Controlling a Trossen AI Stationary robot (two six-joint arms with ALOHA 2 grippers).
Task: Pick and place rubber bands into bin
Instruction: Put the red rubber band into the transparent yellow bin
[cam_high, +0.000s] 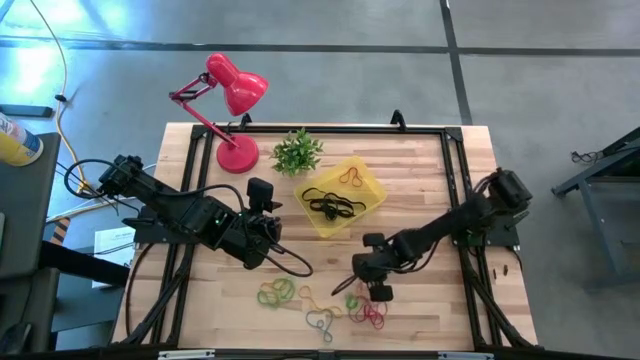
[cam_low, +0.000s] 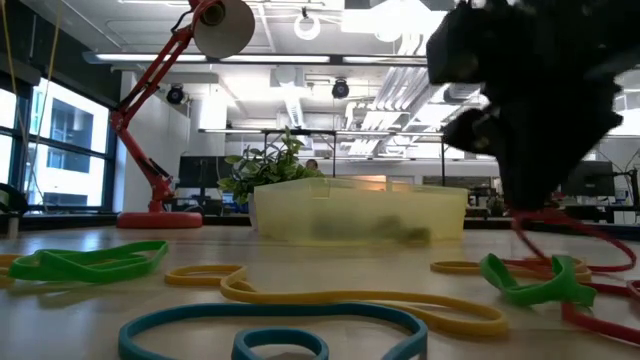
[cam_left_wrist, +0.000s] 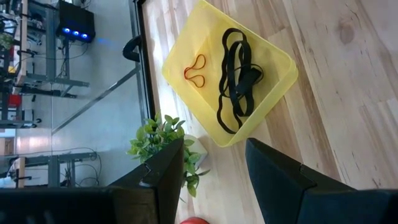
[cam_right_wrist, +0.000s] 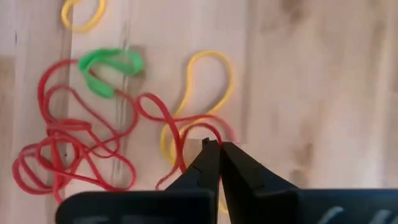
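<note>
The yellow translucent bin sits at the table's far middle and holds several black rubber bands and a small red one. Loose bands lie near the table's front edge: green, yellow, red and blue. My right gripper hangs low over the red tangle, shut on a red strand. My left gripper is open, held above the table left of the bin, near the plant, and touches nothing. My right gripper pinches one loop of a red rubber band between its two fingertips, coming from above and pointing down. The strand rises from the table to the fingers. The rest of the band lies on the wood among the other red bands.
A red desk lamp stands at the far left corner, with a small green plant beside it, close to the bin. Black frame rails run along the table's sides. Bare wood shows between the bin and the loose bands.
</note>
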